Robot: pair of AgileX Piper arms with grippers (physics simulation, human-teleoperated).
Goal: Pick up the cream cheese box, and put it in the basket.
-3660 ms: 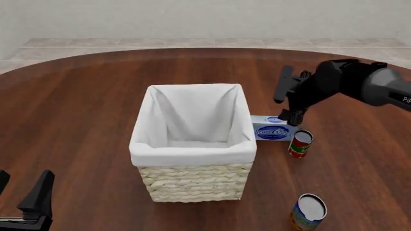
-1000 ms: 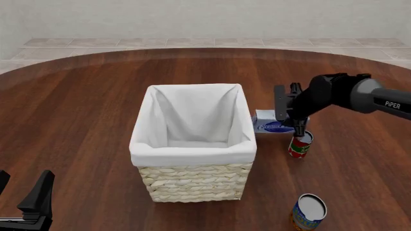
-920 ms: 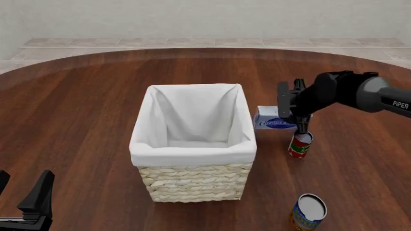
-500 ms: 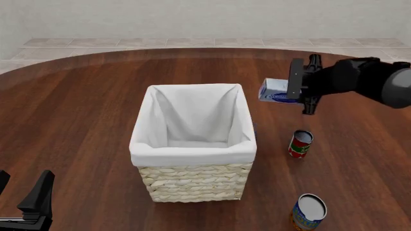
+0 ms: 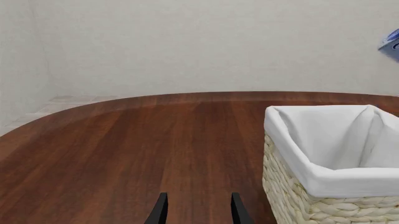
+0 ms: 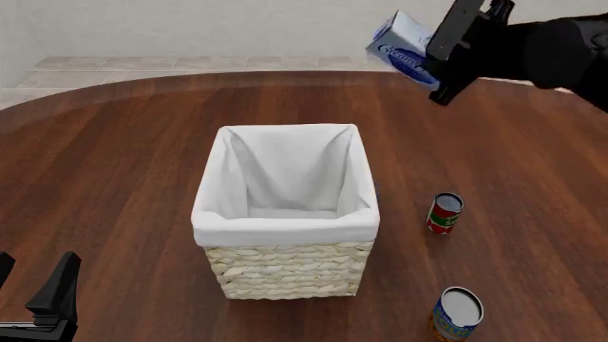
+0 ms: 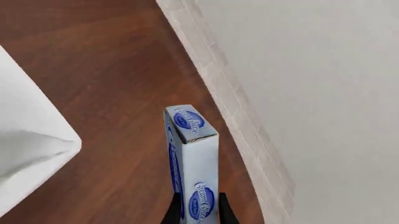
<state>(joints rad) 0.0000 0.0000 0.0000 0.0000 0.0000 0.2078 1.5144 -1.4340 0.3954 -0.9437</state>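
The right fingers (image 6: 439, 48) pinch one end of the box (image 6: 403, 45), which is held high in the air, well clear of the worktop (image 6: 114, 157). Its long axis runs straight out from the fingertips, tilted, the free end leading. The basket (image 6: 285, 263) lies below and to the left of these fingers, its open mouth up and not yet under the box; I judge the carry must go left and towards the arms' side before any release. Two cans (image 6: 443, 213) stand low, on the worktop and off that path. The left fingers (image 5: 196, 210), spread and holding nothing, rest near the worktop, well apart from the box.
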